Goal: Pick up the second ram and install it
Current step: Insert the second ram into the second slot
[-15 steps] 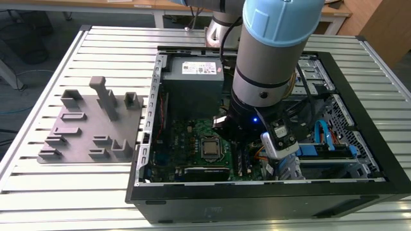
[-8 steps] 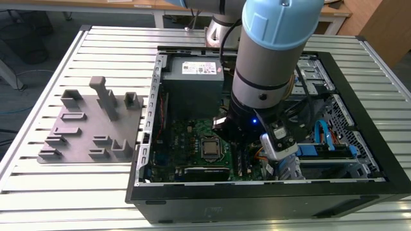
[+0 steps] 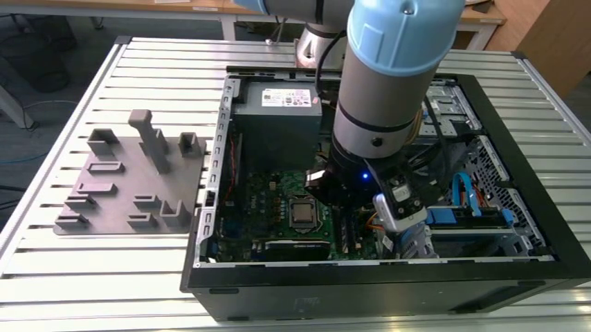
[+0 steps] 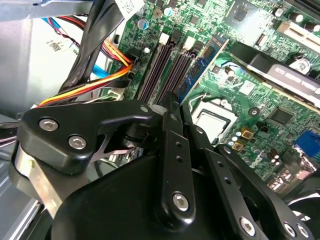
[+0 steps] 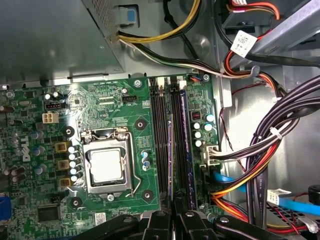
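We hover our black gripper (image 4: 172, 100) over the green motherboard's dark slots (image 5: 167, 145); jaws shut on the ram; seating needs alignment.

Lab: slatted aluminium workbench (image 3: 111, 277), open computer case (image 3: 369, 294).

You find the second ram (image 4: 202, 65) in the second wrist view, held in the gripper's fingers above the memory slots on the motherboard. It is a long, thin, flat stick, and its board reads blue-green, with a row of dark chips along the face turned your way. It is held on its long edge, not flat, and runs parallel to the dark empty slots below it. It appears on the side of those slots that faces the processor socket. Its far end reaches toward the slot clips, while its near end is cut off from sight. It is not yet pressed home.
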Motion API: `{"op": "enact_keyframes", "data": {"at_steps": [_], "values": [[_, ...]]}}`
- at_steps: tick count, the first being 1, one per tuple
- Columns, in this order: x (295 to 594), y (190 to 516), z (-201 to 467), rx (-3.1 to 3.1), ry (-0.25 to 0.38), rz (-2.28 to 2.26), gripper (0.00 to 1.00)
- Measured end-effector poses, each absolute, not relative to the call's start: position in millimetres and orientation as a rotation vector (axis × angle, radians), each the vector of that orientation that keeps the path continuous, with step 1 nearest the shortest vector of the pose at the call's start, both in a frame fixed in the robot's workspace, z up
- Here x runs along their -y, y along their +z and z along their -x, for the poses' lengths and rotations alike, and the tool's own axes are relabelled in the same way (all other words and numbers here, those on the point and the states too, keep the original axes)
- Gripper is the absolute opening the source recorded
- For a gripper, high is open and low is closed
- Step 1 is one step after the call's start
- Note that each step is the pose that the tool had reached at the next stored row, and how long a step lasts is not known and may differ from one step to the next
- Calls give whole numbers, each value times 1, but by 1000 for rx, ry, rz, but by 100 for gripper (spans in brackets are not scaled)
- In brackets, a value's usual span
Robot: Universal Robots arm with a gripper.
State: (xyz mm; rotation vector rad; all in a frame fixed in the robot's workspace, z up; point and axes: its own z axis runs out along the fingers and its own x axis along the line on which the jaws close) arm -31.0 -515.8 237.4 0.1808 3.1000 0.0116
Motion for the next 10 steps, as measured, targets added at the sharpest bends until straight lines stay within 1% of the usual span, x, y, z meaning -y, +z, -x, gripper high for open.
{"op": "enact_keyframes", "data": {"at_steps": [10], "values": [[513, 232, 31, -3100, 6, -181, 14]]}}
